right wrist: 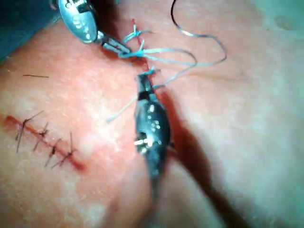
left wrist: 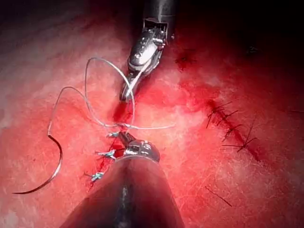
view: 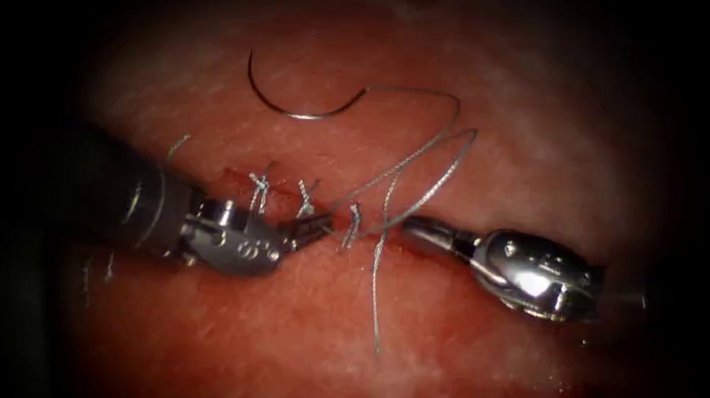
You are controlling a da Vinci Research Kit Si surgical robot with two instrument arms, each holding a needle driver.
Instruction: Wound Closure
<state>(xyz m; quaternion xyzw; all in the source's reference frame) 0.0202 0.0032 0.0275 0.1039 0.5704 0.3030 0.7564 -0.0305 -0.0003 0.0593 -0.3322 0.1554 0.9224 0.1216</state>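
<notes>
I see the needle (view: 295, 105) lying free on the tissue (view: 486, 339), above the cut (view: 386, 230) and held by neither tool; its curve bows downward, its long axis runs left to right, the sharp tip points up at the left end and the thread (view: 423, 158) leaves the right end. My left tool (view: 314, 228) comes in from the left along the cut, jaws closed on the thread beside the stitches (view: 258, 191). My right tool (view: 423, 228) lies along the cut from the right, jaws closed, the thread running to its tip. A loose tail hangs down below the cut
</notes>
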